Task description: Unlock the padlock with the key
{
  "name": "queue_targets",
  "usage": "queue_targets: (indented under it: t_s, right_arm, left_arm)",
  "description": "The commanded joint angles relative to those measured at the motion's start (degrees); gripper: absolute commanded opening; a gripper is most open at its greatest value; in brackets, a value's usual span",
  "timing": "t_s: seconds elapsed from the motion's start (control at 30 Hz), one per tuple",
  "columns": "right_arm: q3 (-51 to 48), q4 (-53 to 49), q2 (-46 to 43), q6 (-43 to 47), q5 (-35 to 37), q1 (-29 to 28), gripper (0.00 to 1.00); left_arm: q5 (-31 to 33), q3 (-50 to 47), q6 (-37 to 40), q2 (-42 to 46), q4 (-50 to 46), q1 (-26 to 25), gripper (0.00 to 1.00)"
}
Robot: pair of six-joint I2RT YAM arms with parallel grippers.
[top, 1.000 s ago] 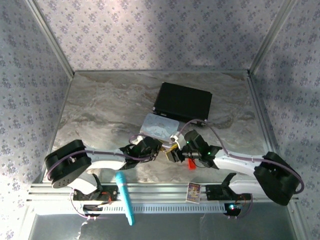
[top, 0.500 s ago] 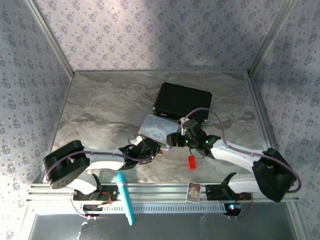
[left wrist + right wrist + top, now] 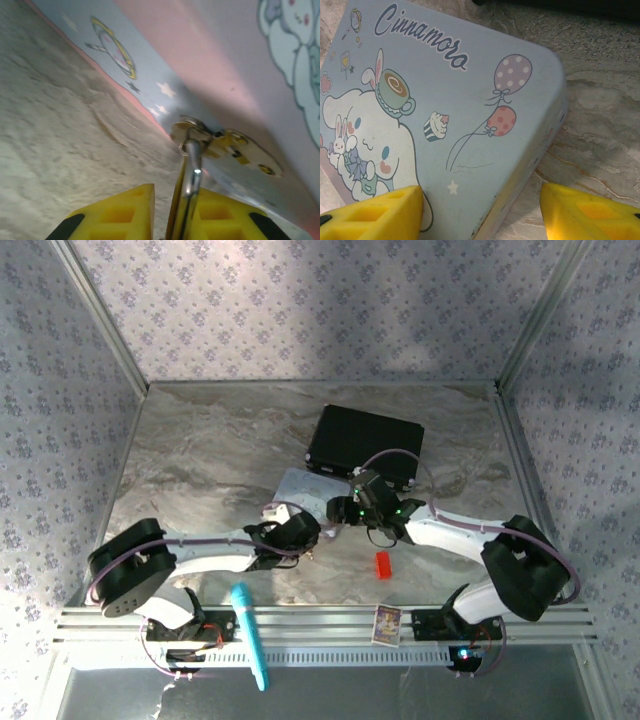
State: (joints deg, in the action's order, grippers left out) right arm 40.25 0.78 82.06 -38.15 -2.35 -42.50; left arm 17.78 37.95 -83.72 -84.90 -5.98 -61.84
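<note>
Holding step, key not yet inserted. Left gripper clamped on padlock, just beside the tin wall. Right gripper spread wide across the tin corner, gripping nothing. Padlock long axis in line with the left fingers, shackle end toward the tin, the tin's brass latch at its tip. Next: pinch key with right gripper and align to keyhole, currently hidden.

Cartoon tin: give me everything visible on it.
The tin is a flat, metal-looking rectangular box with rounded corners. Pale blue lid: script lettering, white long-eared character wearing a teacup, cupcake, two dotted balloons, star. It lies flat on the marble-look table, near the black case. The open right gripper straddles one corner. The left gripper holds the padlock at its side.
</note>
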Motion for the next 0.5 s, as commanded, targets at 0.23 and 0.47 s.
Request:
queue_targets:
  t_s: [0.23,0.47]
  right_arm:
    - [-0.37,-7.45,2.96,1.02,3.76,1.0,0.61]
    - [-1.1,-6.93,2.93,0.98,3.87,1.11,0.6]
  left_arm:
    - [5.66,8.4,9.69,-7.9,-20.7,-2.57,0.21]
    - [11.5,15.5,11.46,-13.07,-30.09,-6.18,0.21]
